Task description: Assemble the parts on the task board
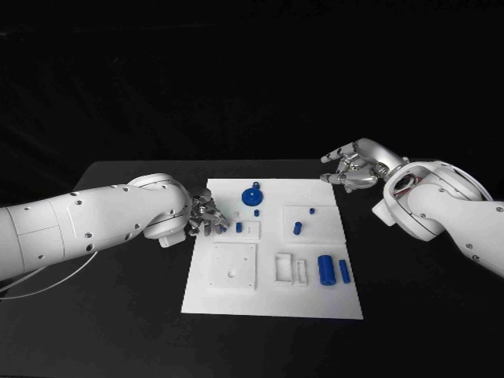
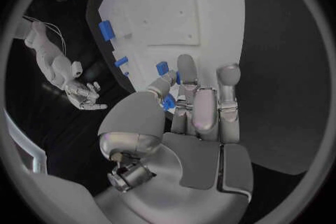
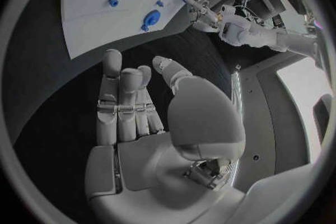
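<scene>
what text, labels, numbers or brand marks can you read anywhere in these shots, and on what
None can be read. The task board, the blue parts on it, the left hand and the right hand show no lettering or numbers in any view.

The left arm (image 1: 82, 224) reaches in low across the table, its forearm lying nearly level and its wrist turned inward. The left hand (image 1: 203, 216) sits at the left edge of the task board (image 1: 269, 307), fingers curled forward and close together, and the thumb and a finger pinch a small blue part (image 2: 168, 102) (the wrist view shows it tucked between them). The right arm (image 1: 457, 216) bends at its elbow and angles back toward the table's far side. The right hand (image 1: 354, 167) hovers off the board's far right corner, palm open, fingers extended side by side and slightly bent, thumb apart, holding nothing.
</scene>
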{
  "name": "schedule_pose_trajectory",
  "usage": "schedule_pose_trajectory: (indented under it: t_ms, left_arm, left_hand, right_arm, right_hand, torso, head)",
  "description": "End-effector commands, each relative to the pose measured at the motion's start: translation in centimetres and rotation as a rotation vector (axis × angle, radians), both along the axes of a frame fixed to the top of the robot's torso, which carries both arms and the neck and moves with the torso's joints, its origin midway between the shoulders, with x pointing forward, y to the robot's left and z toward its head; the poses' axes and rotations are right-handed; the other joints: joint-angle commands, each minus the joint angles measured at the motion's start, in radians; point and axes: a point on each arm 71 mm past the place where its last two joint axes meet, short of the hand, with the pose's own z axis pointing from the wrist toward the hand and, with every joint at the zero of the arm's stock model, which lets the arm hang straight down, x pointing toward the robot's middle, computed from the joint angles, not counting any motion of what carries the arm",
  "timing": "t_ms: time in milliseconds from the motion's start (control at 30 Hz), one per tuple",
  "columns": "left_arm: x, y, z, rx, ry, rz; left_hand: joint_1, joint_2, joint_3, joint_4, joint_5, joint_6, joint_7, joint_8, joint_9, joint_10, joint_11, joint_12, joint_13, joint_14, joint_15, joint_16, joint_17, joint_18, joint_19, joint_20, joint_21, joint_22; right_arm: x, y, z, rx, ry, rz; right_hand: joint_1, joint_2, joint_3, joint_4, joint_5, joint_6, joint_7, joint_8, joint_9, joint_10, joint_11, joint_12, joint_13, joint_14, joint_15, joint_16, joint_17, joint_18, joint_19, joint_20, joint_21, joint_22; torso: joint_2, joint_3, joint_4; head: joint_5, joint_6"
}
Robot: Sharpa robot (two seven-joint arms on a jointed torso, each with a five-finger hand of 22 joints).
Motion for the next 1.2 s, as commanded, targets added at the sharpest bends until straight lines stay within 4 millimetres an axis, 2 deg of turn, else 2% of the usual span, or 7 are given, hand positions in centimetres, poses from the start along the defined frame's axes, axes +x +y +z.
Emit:
schedule_pose_trajectory:
  t_ms: [33, 567, 667, 733, 767, 1200]
  left_arm:
    - [-0.06, 0.08, -0.22, 0.005, 0.030, -0.006]
    - [-0.35, -0.14, -0.29, 0.017, 0.051, -0.029]
    - [-0.34, -0.17, -0.28, 0.022, 0.042, -0.030]
    - [-0.31, -0.19, -0.28, 0.024, 0.037, -0.029]
    - [-0.31, -0.20, -0.28, 0.024, 0.035, -0.029]
    - [-0.31, -0.27, -0.32, 0.029, 0.032, -0.030]
  left_hand:
    - [-0.004, 0.005, 0.088, -0.083, 0.003, 0.023, -0.017, -0.004, 0.000, -0.002, -0.005, -0.003, -0.001, 0.001, -0.002, 0.004, 0.001, 0.008, -0.002, 0.004, -0.005, 0.035]
    - [-0.006, 0.005, 0.092, -0.088, 0.008, 0.023, -0.017, -0.004, 0.005, -0.003, -0.005, -0.004, -0.001, 0.001, -0.002, 0.005, 0.003, 0.008, -0.005, 0.004, -0.010, 0.034]
    - [-0.004, 0.006, 0.090, -0.084, -0.009, 0.022, -0.017, -0.004, 0.004, -0.002, -0.005, -0.004, -0.001, 0.001, -0.002, 0.004, 0.002, 0.008, -0.005, 0.004, -0.011, 0.034]
    - [-0.001, 0.010, 0.085, -0.077, -0.041, 0.019, -0.017, -0.005, 0.000, -0.002, -0.004, -0.003, 0.000, 0.001, -0.001, 0.004, 0.002, 0.008, -0.004, 0.004, -0.009, 0.035]
    - [0.009, 0.009, 0.078, -0.071, -0.045, 0.020, -0.016, -0.005, -0.013, -0.001, -0.004, -0.003, 0.000, 0.001, 0.000, 0.004, 0.001, 0.009, -0.004, 0.006, -0.010, 0.034]
    - [0.015, 0.006, 0.075, -0.068, -0.043, 0.021, -0.016, -0.004, -0.029, -0.001, -0.003, -0.003, 0.001, 0.002, -0.001, 0.005, 0.002, 0.009, -0.003, 0.006, -0.008, 0.035]
  right_arm:
    - [-0.04, 0.08, -0.05, -0.005, 0.003, 0.012]
    - [-0.05, -0.02, -0.05, -0.006, 0.004, 0.011]
    - [-0.05, -0.02, -0.05, -0.006, 0.004, 0.011]
    - [-0.05, -0.03, -0.04, -0.006, 0.004, 0.011]
    - [-0.05, -0.03, -0.04, -0.006, 0.004, 0.011]
    - [-0.07, -0.09, -0.03, -0.006, 0.003, 0.010]
  right_hand:
    - [-0.008, 0.002, 0.003, 0.000, -0.003, 0.003, -0.001, -0.003, 0.000, -0.005, -0.003, 0.003, 0.001, 0.002, -0.003, 0.001, 0.001, 0.011, -0.004, -0.004, -0.001, 0.006]
    - [-0.008, 0.002, 0.003, 0.000, -0.003, 0.003, -0.001, -0.003, 0.000, -0.005, -0.003, 0.003, 0.001, 0.002, -0.003, 0.001, 0.001, 0.011, -0.004, -0.004, -0.001, 0.006]
    - [-0.008, 0.002, 0.003, 0.000, -0.003, 0.003, -0.001, -0.003, 0.000, -0.005, -0.003, 0.003, 0.001, 0.002, -0.003, 0.001, 0.001, 0.011, -0.004, -0.004, -0.001, 0.006]
    - [-0.008, 0.002, 0.003, 0.000, -0.003, 0.003, -0.001, -0.003, 0.000, -0.005, -0.003, 0.003, 0.001, 0.002, -0.003, 0.001, 0.001, 0.011, -0.004, -0.004, -0.001, 0.006]
    - [-0.008, 0.002, 0.003, 0.000, -0.003, 0.003, -0.001, -0.003, 0.000, -0.005, -0.003, 0.003, 0.001, 0.002, -0.003, 0.001, 0.001, 0.011, -0.004, -0.004, -0.001, 0.006]
    - [-0.008, 0.002, 0.003, 0.000, -0.003, 0.003, -0.001, -0.003, 0.000, -0.005, -0.003, 0.003, 0.001, 0.002, -0.003, 0.001, 0.001, 0.011, -0.004, -0.004, -0.001, 0.006]
  torso:
    - [0.000, -0.0005, 0.0012]
    - [0.000, -0.0010, 0.0024]
    - [0.000, -0.0014, 0.0028]
    - [0.000, -0.0012, 0.0032]
    - [0.000, -0.0012, 0.0030]
    - [0.000, -0.0006, 0.0015]
  head:
    - [-0.002, -0.001]
    - [-0.002, -0.002]
    - [-0.002, -0.003]
    - [-0.002, -0.002]
    - [-0.002, -0.002]
    - [0.000, -0.001]
